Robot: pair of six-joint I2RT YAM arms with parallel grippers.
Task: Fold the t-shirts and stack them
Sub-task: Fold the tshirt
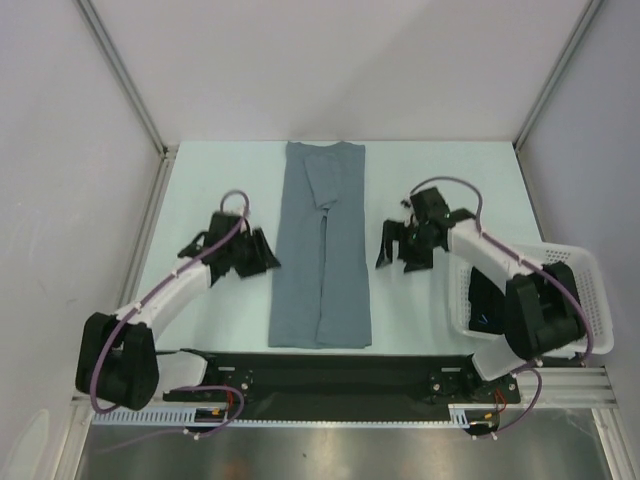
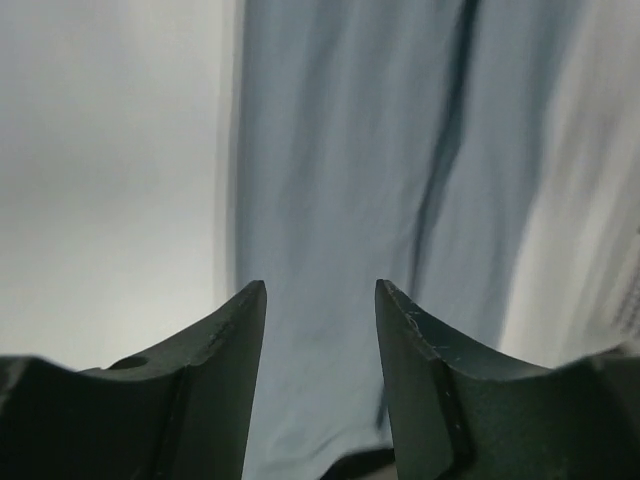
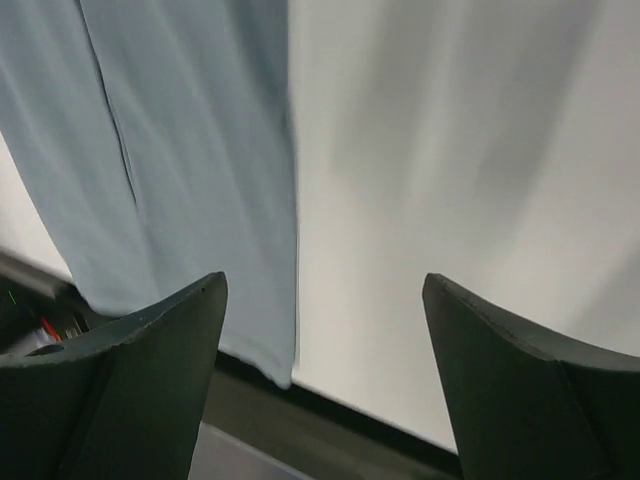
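A slate grey-blue t-shirt (image 1: 322, 245) lies flat in the middle of the table, folded lengthwise into a long strip with both sides turned in. It also shows in the left wrist view (image 2: 340, 180) and the right wrist view (image 3: 190, 150). My left gripper (image 1: 262, 252) is open and empty just left of the shirt's left edge. My right gripper (image 1: 393, 252) is open and empty just right of the shirt's right edge. A black t-shirt (image 1: 487, 300) lies inside the basket at the right.
A white plastic lattice basket (image 1: 580, 275) stands at the right edge of the table beside the right arm. A black rail (image 1: 330, 372) runs along the near edge. White walls enclose the table on three sides.
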